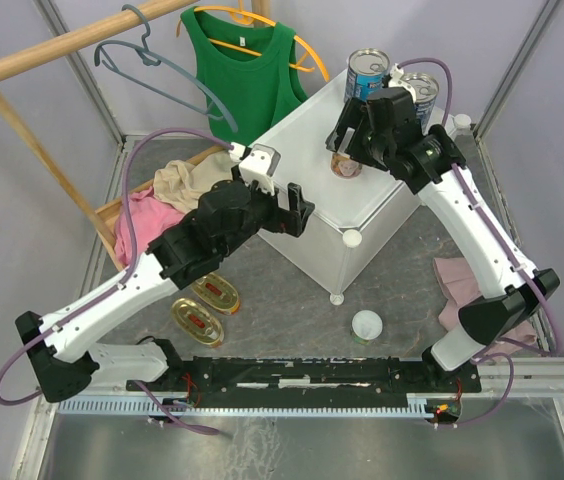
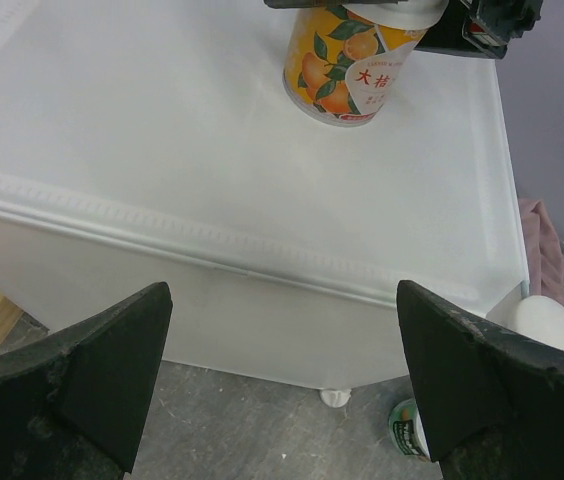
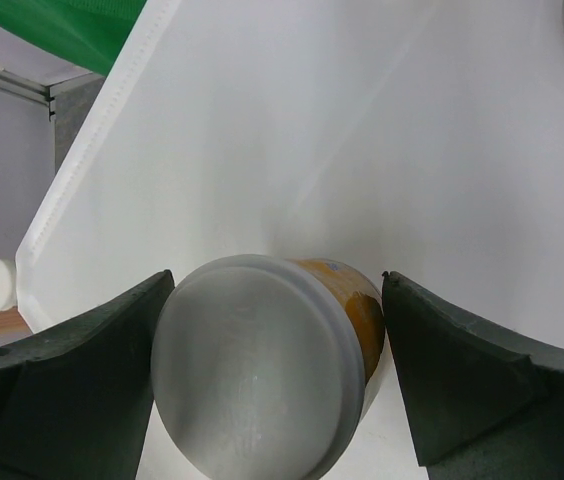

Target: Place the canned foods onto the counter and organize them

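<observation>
The white counter [image 1: 302, 150] stands mid-table. Two tall blue-label cans [image 1: 367, 70] [image 1: 418, 88] stand at its back corner. My right gripper [image 1: 347, 150] is open around a small white-lidded orange can [image 1: 346, 166], which rests on the counter top; the right wrist view shows its lid [image 3: 252, 365] between my fingers. My left gripper [image 1: 300, 212] is open and empty, at the counter's front left edge [image 2: 212, 240]. The orange can [image 2: 347, 70] also shows in the left wrist view. A second small can [image 1: 367, 326] and two oval gold tins [image 1: 215, 293] [image 1: 195, 322] lie on the floor.
A wooden tray of clothes [image 1: 177, 190] sits left of the counter. A green top [image 1: 242, 70] hangs on a wooden rail behind it. A pink cloth [image 1: 457, 285] lies on the floor at the right. The counter has round corner knobs [image 1: 352, 238].
</observation>
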Robot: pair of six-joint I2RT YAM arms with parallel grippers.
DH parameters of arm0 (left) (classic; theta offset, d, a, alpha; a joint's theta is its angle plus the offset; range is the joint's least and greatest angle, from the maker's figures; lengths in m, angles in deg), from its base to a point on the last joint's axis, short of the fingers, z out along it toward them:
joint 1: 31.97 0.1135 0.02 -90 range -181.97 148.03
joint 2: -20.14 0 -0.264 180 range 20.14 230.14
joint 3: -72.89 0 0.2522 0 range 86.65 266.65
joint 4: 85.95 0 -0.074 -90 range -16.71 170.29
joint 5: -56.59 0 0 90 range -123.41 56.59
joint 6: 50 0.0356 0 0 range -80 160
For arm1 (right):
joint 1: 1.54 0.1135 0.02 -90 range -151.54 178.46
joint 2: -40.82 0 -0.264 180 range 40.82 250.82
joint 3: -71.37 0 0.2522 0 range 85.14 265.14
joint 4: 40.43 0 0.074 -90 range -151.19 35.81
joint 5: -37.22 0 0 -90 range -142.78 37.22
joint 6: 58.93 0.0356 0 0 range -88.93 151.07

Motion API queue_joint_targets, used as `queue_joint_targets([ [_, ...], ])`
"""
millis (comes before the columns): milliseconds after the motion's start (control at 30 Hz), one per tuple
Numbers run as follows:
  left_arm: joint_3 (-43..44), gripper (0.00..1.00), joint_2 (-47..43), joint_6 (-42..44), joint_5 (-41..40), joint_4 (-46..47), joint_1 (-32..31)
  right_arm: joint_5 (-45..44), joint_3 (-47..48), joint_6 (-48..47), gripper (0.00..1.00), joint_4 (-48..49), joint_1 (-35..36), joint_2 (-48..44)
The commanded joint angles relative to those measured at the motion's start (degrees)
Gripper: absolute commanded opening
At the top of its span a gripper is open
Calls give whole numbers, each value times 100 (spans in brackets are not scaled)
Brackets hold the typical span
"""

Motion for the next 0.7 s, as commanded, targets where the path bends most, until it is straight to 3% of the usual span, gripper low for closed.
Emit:
queue_joint_targets([
  [0, 253, 99, 51, 303, -42, 441, -13, 65, -102, -341, 91, 146, 25, -325],
  [233, 296, 99, 181, 320, 42, 593, -15, 290, -59, -627, 95, 296, 53, -419],
  [300, 318, 99, 212, 320, 55, 614, -16, 274, -8, -723, 100, 256, 77, -424],
  [667, 498, 99, 416, 382, 218, 727, -16, -46, -23, -1133, 100, 176, 168, -614],
])
